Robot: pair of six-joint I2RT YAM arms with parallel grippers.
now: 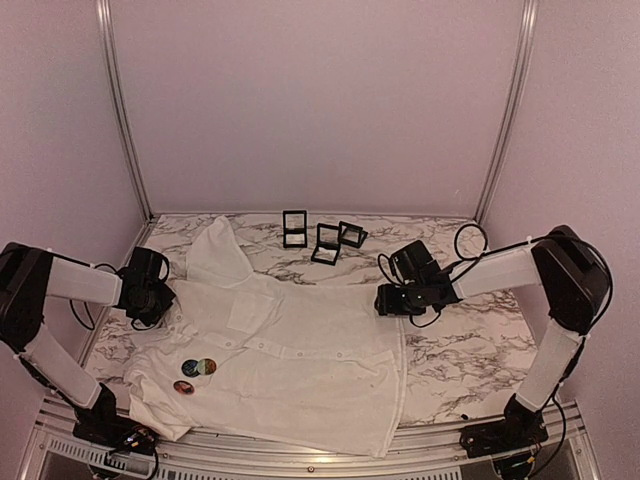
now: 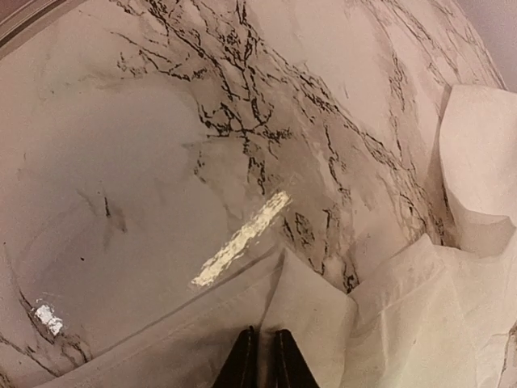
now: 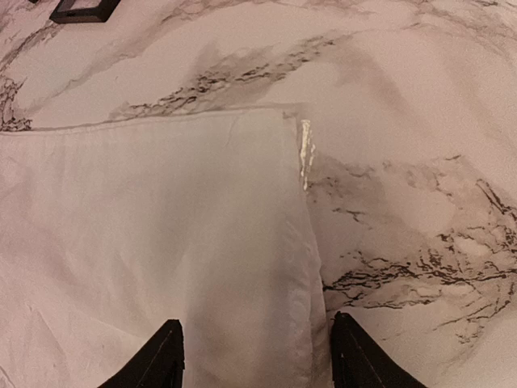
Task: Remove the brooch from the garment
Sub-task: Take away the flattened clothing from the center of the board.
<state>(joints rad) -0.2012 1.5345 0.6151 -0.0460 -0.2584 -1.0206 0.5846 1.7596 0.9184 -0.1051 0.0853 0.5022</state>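
Observation:
The garment (image 1: 300,350), a white button-up shirt, lies spread on the marble table. Near its lower left, two round brooches (image 1: 198,367) overlap and a third brooch (image 1: 184,387) sits just below; neither wrist view shows them. My left gripper (image 1: 165,298) is at the shirt's left edge. In the left wrist view it (image 2: 264,331) is shut on a raised fold of the white cloth (image 2: 323,307). My right gripper (image 1: 385,300) is at the shirt's right edge. It (image 3: 258,360) stands open, straddling the hem of the shirt (image 3: 145,226), which lies flat.
Three small black frame boxes (image 1: 294,228), (image 1: 327,243), (image 1: 352,234) stand at the back of the table; one (image 3: 81,10) shows at the top left of the right wrist view. Metal posts and pale walls close in the table. Bare marble (image 1: 470,350) lies right of the shirt.

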